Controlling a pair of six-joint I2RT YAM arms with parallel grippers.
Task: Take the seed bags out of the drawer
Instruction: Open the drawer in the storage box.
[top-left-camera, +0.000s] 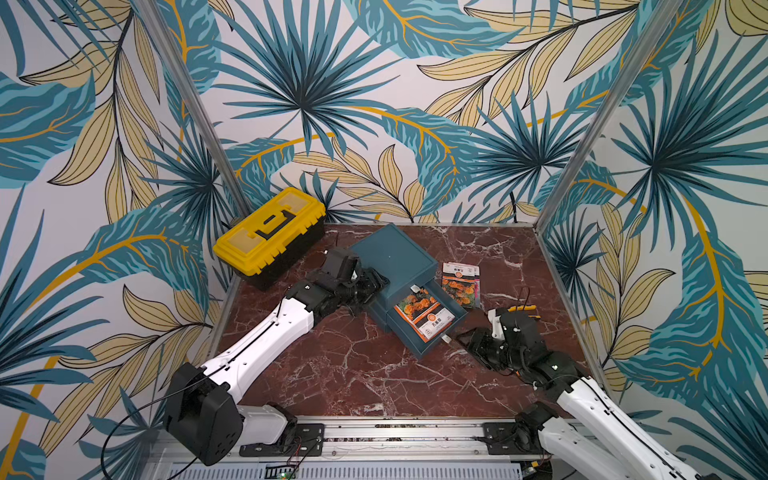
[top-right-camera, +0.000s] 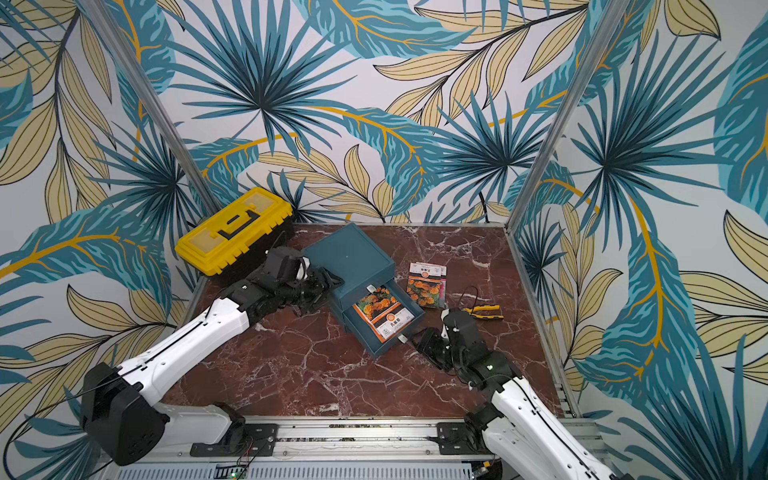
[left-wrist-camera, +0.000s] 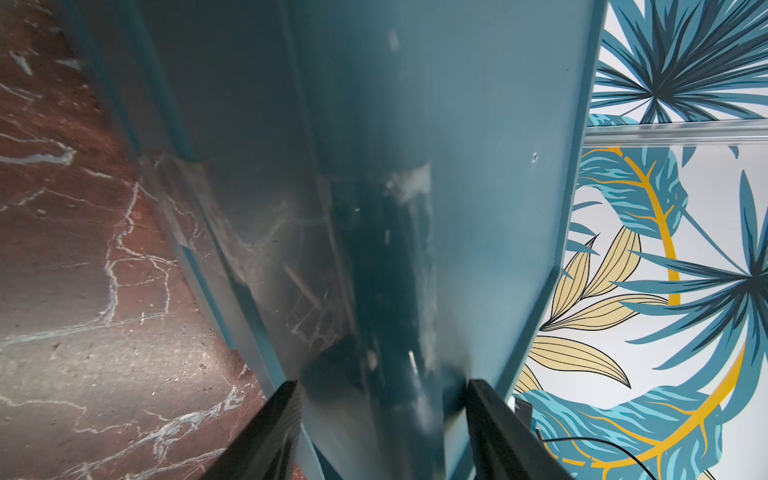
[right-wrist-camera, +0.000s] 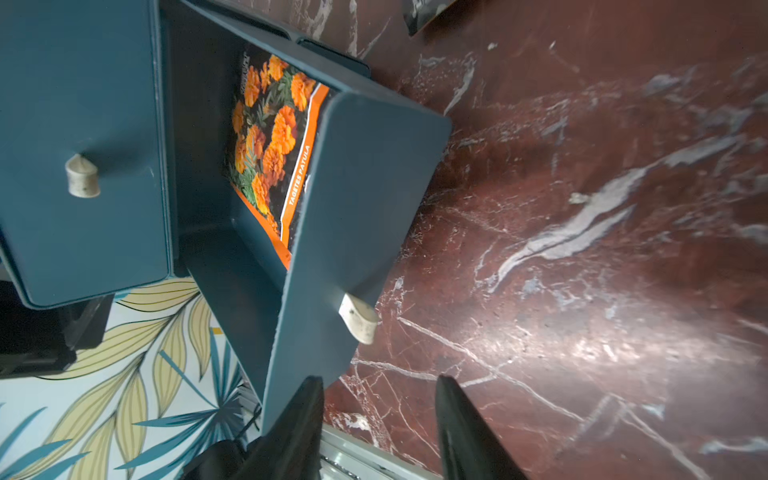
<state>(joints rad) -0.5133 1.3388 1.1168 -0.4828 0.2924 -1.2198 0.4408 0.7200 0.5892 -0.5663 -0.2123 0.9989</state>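
A teal drawer cabinet (top-left-camera: 390, 253) (top-right-camera: 349, 253) stands mid-table with its lower drawer (top-left-camera: 399, 336) (right-wrist-camera: 353, 187) pulled out. Inside lies one seed bag (top-left-camera: 426, 313) (top-right-camera: 382, 311) (right-wrist-camera: 270, 137), orange flowers up. Two more seed bags (top-left-camera: 459, 284) (top-right-camera: 426, 284) lie overlapped on the table right of the cabinet. My left gripper (top-left-camera: 376, 282) (left-wrist-camera: 382, 388) is part open around the cabinet's (left-wrist-camera: 415, 166) left side edge. My right gripper (top-left-camera: 459, 336) (right-wrist-camera: 378, 380) is open and empty, just in front of the drawer's white pull tab (right-wrist-camera: 359, 318).
A yellow toolbox (top-left-camera: 270, 232) (top-right-camera: 235, 228) stands at the back left. Yellow-handled pliers (top-left-camera: 521, 308) (top-right-camera: 484, 311) lie behind my right wrist. The upper drawer's front (right-wrist-camera: 83, 176) is shut. Patterned walls close in the red marble table (top-left-camera: 353, 374) on three sides.
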